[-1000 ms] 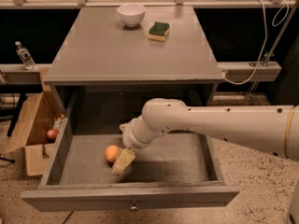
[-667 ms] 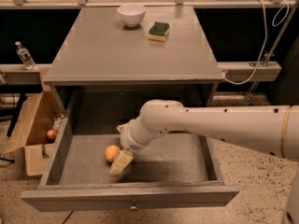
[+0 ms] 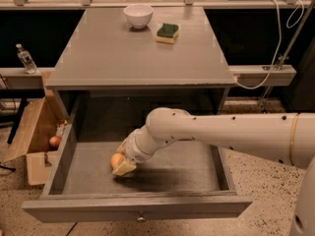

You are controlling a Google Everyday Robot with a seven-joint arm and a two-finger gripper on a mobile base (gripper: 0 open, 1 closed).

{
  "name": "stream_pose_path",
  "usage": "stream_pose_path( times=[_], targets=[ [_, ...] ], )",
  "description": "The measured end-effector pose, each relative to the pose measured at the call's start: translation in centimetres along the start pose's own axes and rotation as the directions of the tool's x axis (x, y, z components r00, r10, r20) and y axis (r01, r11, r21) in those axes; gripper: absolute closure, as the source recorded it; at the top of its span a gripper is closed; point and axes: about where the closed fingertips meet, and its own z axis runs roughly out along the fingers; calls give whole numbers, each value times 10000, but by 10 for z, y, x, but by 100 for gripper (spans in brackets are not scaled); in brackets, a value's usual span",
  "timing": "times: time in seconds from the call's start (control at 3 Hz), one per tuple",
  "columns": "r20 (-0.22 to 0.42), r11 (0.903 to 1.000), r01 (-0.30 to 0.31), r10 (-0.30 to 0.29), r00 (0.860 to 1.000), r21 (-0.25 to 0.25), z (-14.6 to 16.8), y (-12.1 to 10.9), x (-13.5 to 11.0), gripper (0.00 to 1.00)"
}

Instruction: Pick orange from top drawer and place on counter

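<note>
The top drawer [image 3: 133, 206] is pulled fully open below the counter [image 3: 138, 55]. The orange [image 3: 116, 160] lies on the drawer floor, left of the middle. My gripper [image 3: 124, 164] is down inside the drawer at the end of the white arm [image 3: 221, 132]. It sits right at the orange, on its right side, and hides part of it. The orange rests on the drawer floor.
A white bowl [image 3: 138, 15] and a green-and-yellow sponge [image 3: 168, 32] stand at the back of the counter. An open cardboard box [image 3: 32, 132] with a reddish fruit [image 3: 54, 141] stands left of the drawer. A bottle [image 3: 25, 58] stands on a left shelf. A cable [image 3: 275, 58] hangs at the right.
My gripper has moved a little to the left and down, closing in on the orange. The orange has stayed where it was.
</note>
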Motion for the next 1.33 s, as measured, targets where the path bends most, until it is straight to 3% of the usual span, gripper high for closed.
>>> stream_pose_path(
  times=[0.33,0.67,1.0,1.33],
  targets=[
    [725,9998,-82,96,9973,-194,-2,-2,-1,74],
    [1287,9999,-122,122,9916,-10,-22,-11,3,97],
    [2131,9973,54,-208,9768,727,-86,-37,-1,100],
    [2569,9861,99,-529,9650,1660,-158,-71,3,100]
  ],
)
